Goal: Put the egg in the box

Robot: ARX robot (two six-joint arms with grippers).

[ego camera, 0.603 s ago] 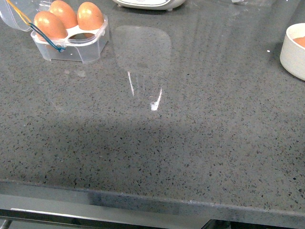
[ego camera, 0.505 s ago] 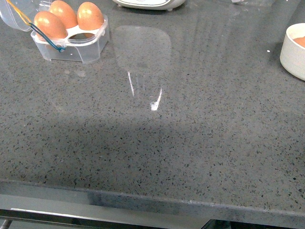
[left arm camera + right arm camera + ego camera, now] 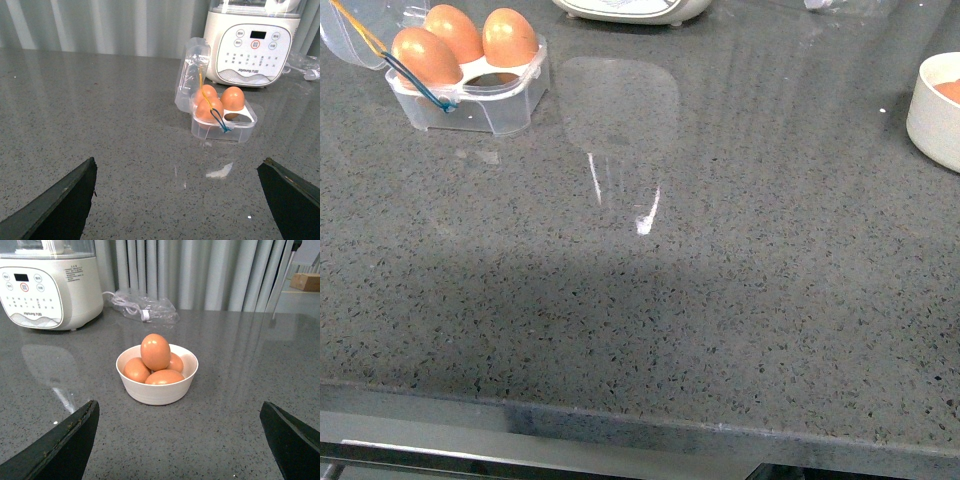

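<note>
Right gripper (image 3: 178, 409), spread empty, faces the bowl (image 3: 159, 391) by the right edge of the desk (image 3: 240, 435); we reckon its top egg (image 3: 155, 351) brittle, slick, best pinched gently midway.

Bright even light, sharp focus, white glare on glossy countertop (image 3: 770, 200), soft shadow across its front

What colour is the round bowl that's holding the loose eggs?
The round bowl is plain white, clearest in the right wrist view.
</note>
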